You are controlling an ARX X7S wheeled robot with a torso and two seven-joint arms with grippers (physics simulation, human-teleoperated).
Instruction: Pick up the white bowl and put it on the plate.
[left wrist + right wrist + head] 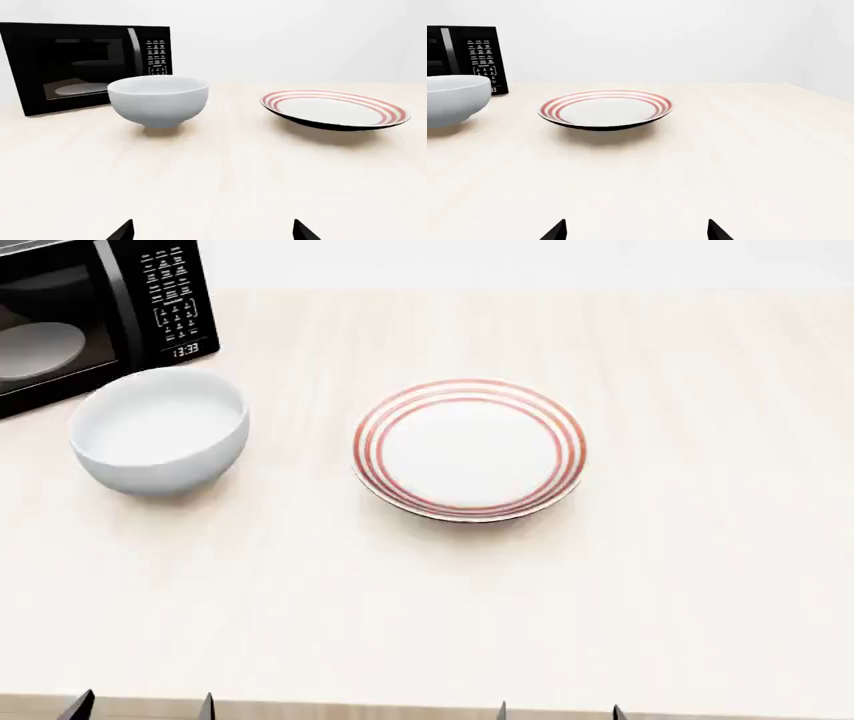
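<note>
The white bowl (159, 440) stands upright on the table at the left, just in front of the microwave; it also shows in the left wrist view (158, 102) and the right wrist view (454, 100). The plate (470, 449), white with red rings, lies to its right, apart from it, and shows in the left wrist view (335, 109) and the right wrist view (606, 109). My left gripper (142, 706) (213, 231) and right gripper (561, 710) (636, 231) are at the near table edge, both open and empty, only fingertips showing.
A black microwave (80, 310) stands at the back left, with a pale disc inside it (34, 348). The light wooden table (441, 610) stretches around the bowl and plate. Its near edge runs along the bottom of the head view.
</note>
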